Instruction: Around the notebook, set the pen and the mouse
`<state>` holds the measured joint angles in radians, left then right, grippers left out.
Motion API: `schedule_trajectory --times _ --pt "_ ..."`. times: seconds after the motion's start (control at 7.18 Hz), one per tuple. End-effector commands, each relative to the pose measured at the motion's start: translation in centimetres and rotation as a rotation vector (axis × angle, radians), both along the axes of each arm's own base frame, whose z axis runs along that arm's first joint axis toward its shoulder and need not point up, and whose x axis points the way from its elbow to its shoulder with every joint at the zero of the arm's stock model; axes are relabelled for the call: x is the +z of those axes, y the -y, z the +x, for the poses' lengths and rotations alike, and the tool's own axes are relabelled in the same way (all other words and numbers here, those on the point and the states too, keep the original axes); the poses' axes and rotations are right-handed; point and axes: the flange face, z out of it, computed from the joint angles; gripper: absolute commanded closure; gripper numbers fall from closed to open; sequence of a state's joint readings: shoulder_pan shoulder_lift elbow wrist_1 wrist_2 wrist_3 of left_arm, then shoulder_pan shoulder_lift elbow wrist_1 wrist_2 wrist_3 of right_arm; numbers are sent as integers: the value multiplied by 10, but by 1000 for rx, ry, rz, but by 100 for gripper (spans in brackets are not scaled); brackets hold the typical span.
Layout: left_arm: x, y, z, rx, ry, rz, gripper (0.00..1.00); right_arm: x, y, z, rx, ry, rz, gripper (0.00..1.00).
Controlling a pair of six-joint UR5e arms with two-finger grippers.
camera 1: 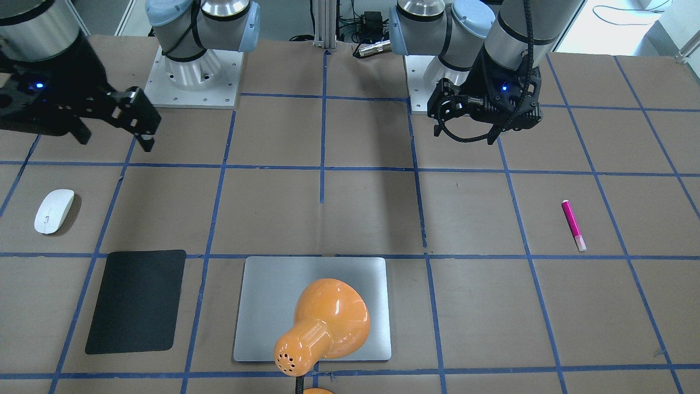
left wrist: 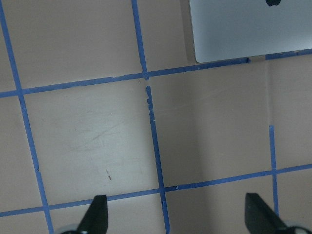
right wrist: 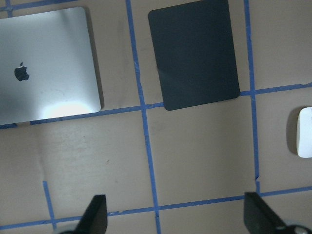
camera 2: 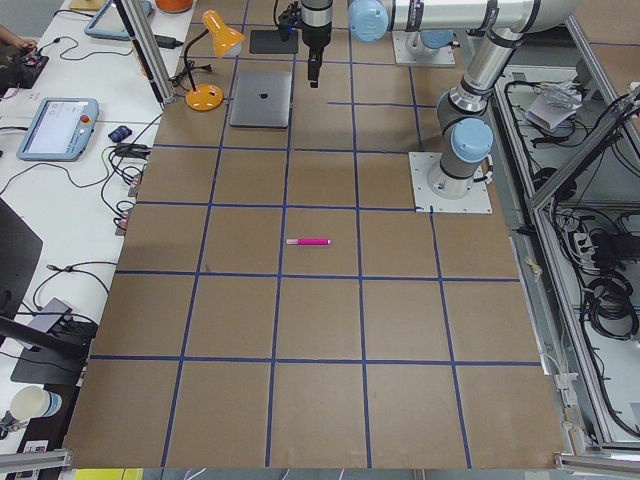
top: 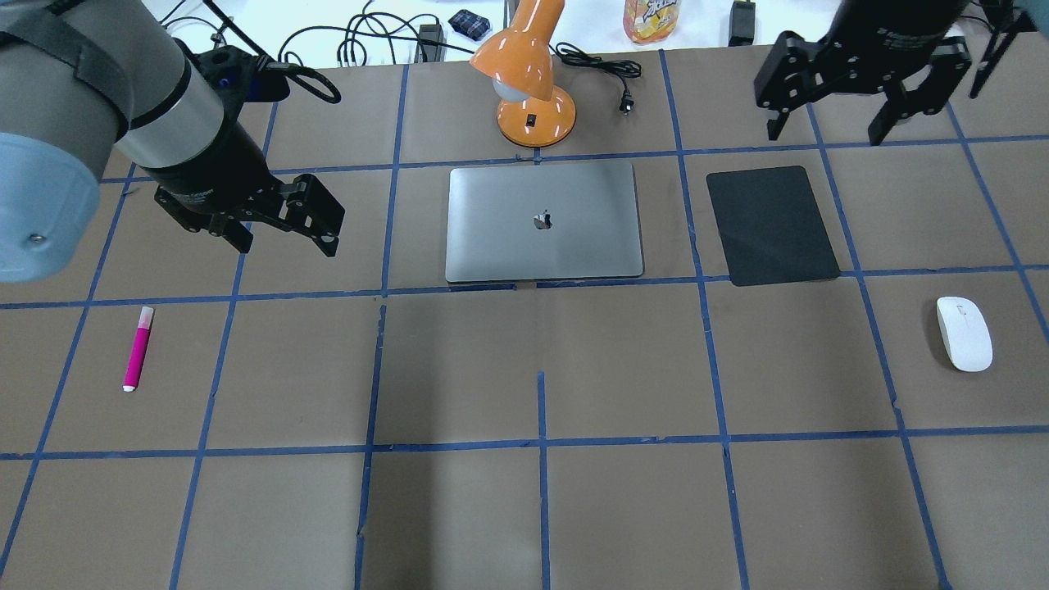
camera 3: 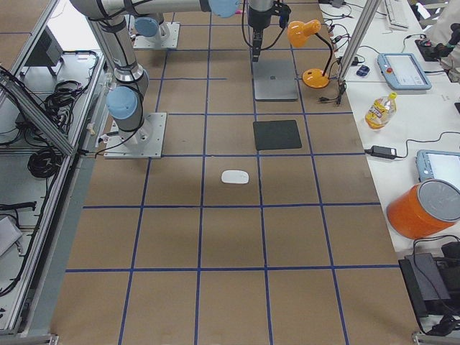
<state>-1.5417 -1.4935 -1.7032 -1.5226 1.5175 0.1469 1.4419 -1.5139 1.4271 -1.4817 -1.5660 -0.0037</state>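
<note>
Left jaws, right jaws wide, apple logo [top: 542, 220] on notebook [top: 500, 242], pen [top: 138, 348] and mouse [top: 964, 333] well apart

Brown table [top: 623, 369] crossed by blue tape [top: 541, 443], white workbench [camera 3: 411, 131] alongside

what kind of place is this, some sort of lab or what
Most likely a robotics lab. A left arm and a right arm are bolted to a table marked into a grid with blue tape, and a side bench holds a control tablet.
</note>
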Motion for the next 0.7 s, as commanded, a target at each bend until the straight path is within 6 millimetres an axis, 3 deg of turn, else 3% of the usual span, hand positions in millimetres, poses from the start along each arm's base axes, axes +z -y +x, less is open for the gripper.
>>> schedule_trajectory --times 0.0,0.14,0.28,0.42,0.56 --pt "-6 7 21 4 -3 3 0 -5 2 -106 -8 4 15 0" --pt "-12 13 45 38 -7 17 0 -14 4 -143 34 6 28 0" --pt "-18 14 74 99 -7 31 0 -38 10 -184 36 5 81 0" --pt "-29 13 110 163 -6 50 0 -69 10 -211 40 22 127 0" --pt "-47 13 157 179 -15 62 0 -98 7 -226 71 26 120 0"
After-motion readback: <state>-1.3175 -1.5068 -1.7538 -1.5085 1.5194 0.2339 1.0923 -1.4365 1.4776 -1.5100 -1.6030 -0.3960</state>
